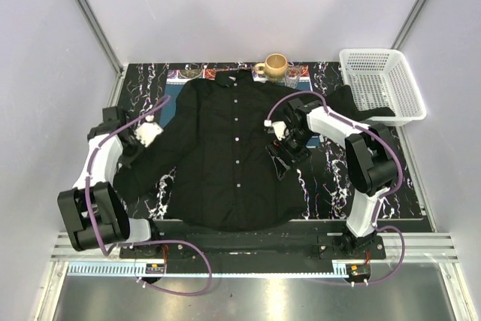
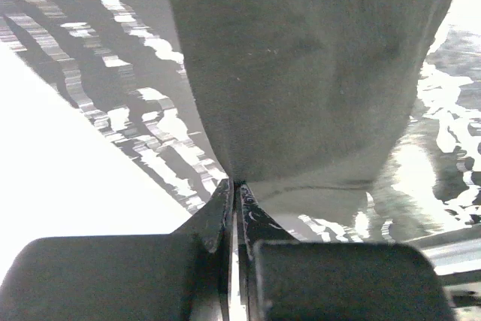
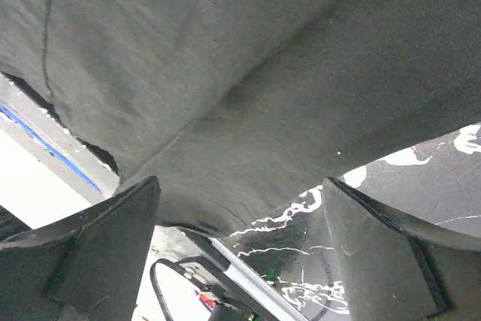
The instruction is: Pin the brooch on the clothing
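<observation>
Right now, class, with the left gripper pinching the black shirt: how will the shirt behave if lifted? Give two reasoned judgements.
Probably floppy: the shirt gathers into a fold at the shut left gripper, so it should drape, not hold shape. Likely only the pinched part rises first, since most lies spread flat on the table.

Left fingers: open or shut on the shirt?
Shut on the shirt: left wrist view shows the fingers pressed together, pinching black fabric.

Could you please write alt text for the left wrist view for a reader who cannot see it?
The left hand is shut on an edge of the black shirt, its fabric gathering to a point between the dark fingers. Beneath lies a black marbled tabletop with white veins.
</observation>
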`<state>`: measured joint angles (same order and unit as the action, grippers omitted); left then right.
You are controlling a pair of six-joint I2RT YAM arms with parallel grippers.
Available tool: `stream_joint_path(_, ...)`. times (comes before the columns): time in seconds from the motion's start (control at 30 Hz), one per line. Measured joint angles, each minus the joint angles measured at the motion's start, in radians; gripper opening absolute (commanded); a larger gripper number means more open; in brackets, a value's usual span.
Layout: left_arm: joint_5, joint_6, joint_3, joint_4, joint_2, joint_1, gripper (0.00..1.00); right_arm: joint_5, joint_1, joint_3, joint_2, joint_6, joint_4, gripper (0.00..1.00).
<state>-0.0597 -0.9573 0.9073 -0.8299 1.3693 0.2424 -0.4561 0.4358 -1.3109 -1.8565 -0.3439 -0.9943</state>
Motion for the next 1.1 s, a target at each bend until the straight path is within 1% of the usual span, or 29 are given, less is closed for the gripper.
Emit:
stream_joint_path(0.1, 0.048, -0.051, 0.097, -0.015, -0.047, 0.017, 0.00, 0.026, 0.000, 0.018, -0.019, -0.002, 0.014, 0.93)
stream_joint_path(0.2, 0.090, -0.105, 0.183, -0.019, -0.060, 0.045, 0.00, 0.035, 0.000, 0.023, -0.024, -0.003, 0.025, 0.93)
stream_joint_path(0.37, 0.144, -0.194, 0.328, -0.055, -0.033, 0.126, 0.00, 0.051, 0.000, 0.023, -0.024, -0.005, 0.033, 0.93)
stream_joint_path(0.47, 0.165, -0.248, 0.403, -0.061, 0.002, 0.199, 0.00, 0.056, 0.000, 0.023, -0.024, -0.012, 0.033, 0.93)
stream_joint_path(0.6, 0.190, -0.296, 0.428, -0.064, 0.036, 0.273, 0.00, 0.073, 0.000, 0.023, -0.024, -0.020, 0.033, 0.93)
stream_joint_path(0.7, 0.196, -0.311, 0.428, -0.064, 0.062, 0.298, 0.00, 0.074, 0.000, 0.023, -0.024, -0.024, 0.033, 0.93)
stream_joint_path(0.9, 0.194, -0.285, 0.428, -0.036, 0.108, 0.284, 0.00, 0.074, 0.000, 0.023, -0.024, -0.026, 0.032, 0.93)
stream_joint_path(1.03, 0.196, -0.254, 0.427, 0.026, 0.156, 0.268, 0.00, 0.073, 0.000, 0.023, -0.020, -0.033, 0.024, 0.93)
stream_joint_path(1.07, 0.196, -0.246, 0.426, 0.044, 0.168, 0.267, 0.01, 0.072, 0.000, 0.023, -0.014, -0.039, 0.018, 0.94)
stream_joint_path(1.1, 0.196, -0.241, 0.426, 0.057, 0.177, 0.267, 0.09, 0.071, 0.000, 0.023, -0.007, -0.043, 0.013, 0.94)
